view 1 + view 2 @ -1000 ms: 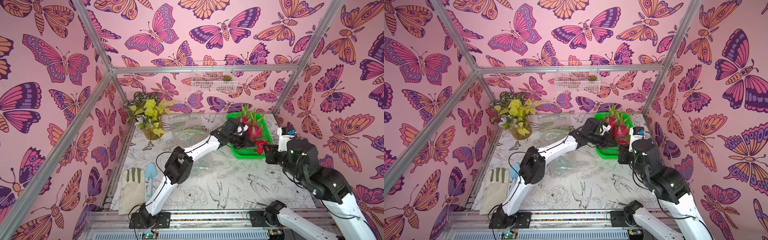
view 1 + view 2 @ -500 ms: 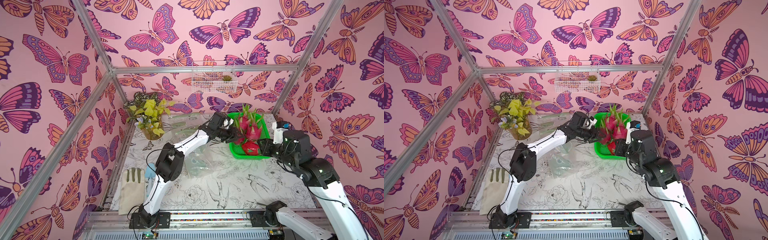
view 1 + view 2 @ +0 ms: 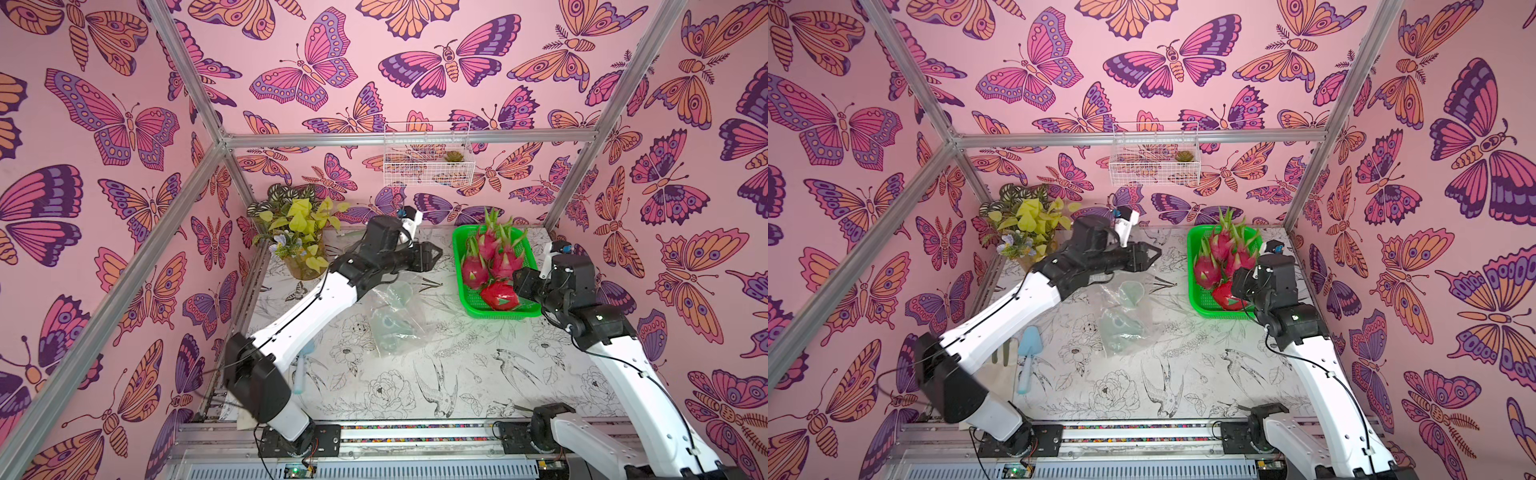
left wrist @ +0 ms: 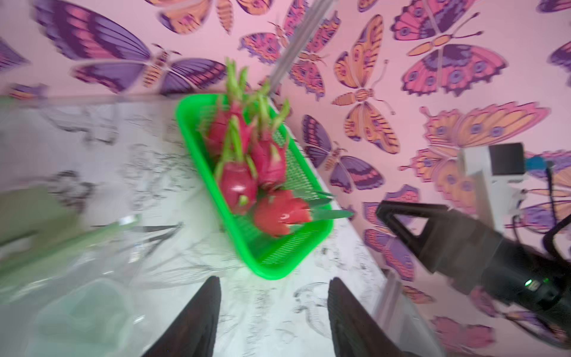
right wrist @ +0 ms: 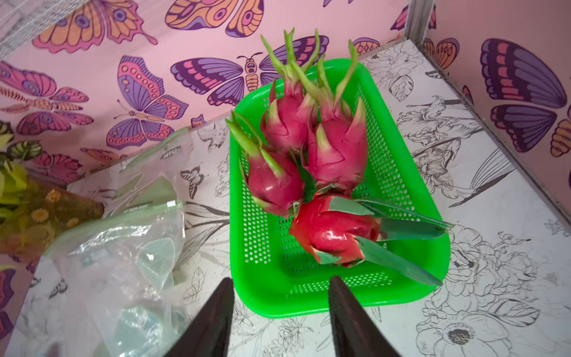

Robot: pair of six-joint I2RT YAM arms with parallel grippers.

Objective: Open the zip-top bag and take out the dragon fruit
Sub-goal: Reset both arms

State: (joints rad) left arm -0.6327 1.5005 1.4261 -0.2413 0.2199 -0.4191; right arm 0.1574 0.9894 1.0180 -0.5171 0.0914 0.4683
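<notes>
Dragon fruit (image 5: pixel 333 154), four of them, lie in the green basket (image 5: pixel 309 299) at the far right of the worktop (image 3: pixel 457 374). The redder one is nearest the right claw (image 5: pixel 281 279), whose jaws stand apart and empty at the basket's edge. Left claw (image 4: pixel 273 279) hovers equally parted, gripping nothing, near the crumpled zip-top bag (image 3: pixel 395 320).

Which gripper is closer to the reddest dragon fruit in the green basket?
Right. The right gripper is just beside the reddest dragon fruit, at the green basket's rim; the left gripper sits outside the basket, across it, above the table.
</notes>
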